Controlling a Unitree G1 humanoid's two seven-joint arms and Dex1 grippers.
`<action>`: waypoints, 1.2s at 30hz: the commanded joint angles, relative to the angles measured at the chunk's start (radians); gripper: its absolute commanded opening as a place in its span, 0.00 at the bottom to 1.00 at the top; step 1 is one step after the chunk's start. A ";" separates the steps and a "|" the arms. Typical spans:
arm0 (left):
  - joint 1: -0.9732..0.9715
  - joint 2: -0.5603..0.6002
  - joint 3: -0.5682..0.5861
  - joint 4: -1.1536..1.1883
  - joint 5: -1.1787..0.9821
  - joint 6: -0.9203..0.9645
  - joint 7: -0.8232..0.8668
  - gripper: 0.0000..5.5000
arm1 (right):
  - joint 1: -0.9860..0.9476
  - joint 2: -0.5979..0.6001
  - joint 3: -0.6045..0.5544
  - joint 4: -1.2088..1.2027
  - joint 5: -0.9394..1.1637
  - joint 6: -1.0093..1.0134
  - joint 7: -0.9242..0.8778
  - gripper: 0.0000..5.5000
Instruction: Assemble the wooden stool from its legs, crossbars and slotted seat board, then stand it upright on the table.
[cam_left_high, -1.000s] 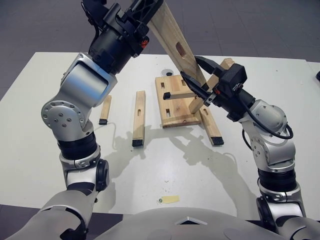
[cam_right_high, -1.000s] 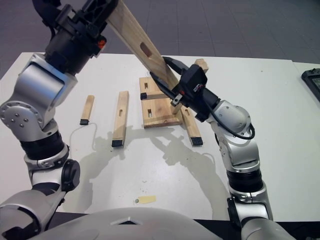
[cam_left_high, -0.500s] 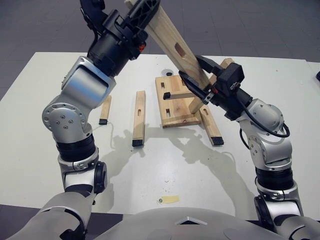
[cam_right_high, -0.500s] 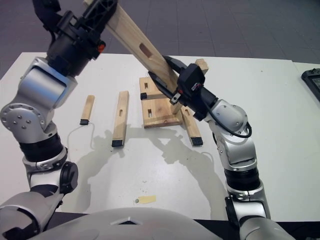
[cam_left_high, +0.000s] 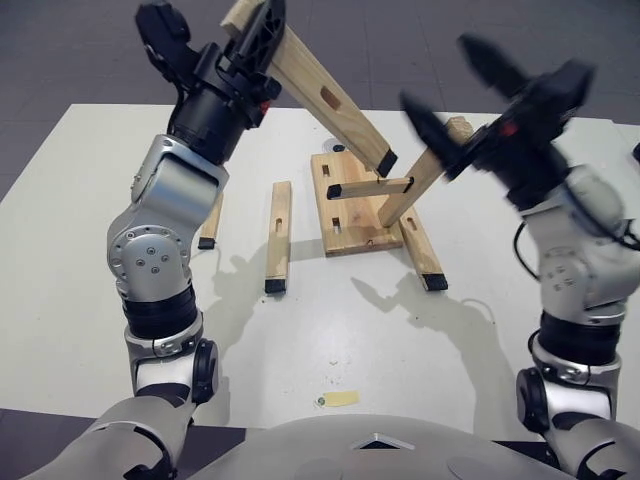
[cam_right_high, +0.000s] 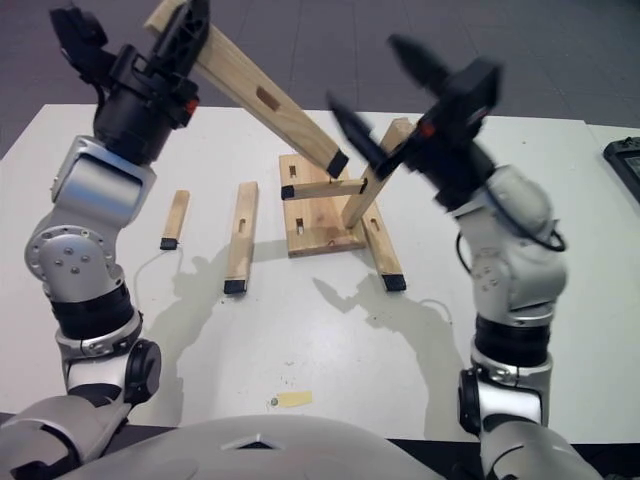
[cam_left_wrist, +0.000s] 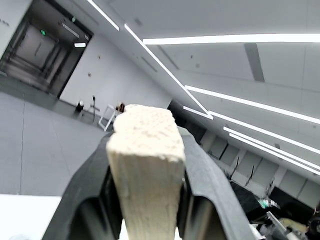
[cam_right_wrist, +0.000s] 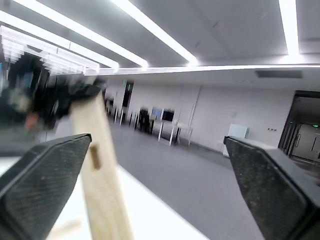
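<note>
fingers (cam_left_wrist: 82, 192) of the left gripper (cam_left_high: 262, 30) clamp a leg (cam_left_high: 330, 100) above the seat board (cam_left_high: 350, 222); right gripper (cam_left_high: 437, 72) gapes wide, empty. likely fitting legs; next, align its slot with the crossbar (cam_left_high: 370, 187).

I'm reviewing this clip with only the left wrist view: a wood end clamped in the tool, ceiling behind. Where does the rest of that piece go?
Observer: The held leg slants down from the left tool. Its black-capped end hangs over the seat board, which lies flat on the table.
Operator: Is the other arm steadying it?
Observer: No. The right tool is open and empty, raised clear of the held leg.
Operator: Anything fitted into the board yet?
Observer: One standing leg leans in the board, with a crossbar sticking out of its side.
</note>
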 joint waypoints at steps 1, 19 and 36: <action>0.000 0.020 0.145 -0.062 0.001 -0.119 -0.007 0.19 | -0.043 -0.110 -0.070 0.162 -0.108 0.029 -0.109 0.98; 0.275 0.022 0.021 -0.092 0.335 -0.064 0.080 0.19 | 0.396 -0.217 0.298 0.191 -0.480 0.094 0.111 0.98; 0.310 -0.083 -0.070 -0.112 0.402 0.000 0.101 0.19 | 0.312 -0.185 0.411 0.361 -0.737 0.042 -0.012 0.98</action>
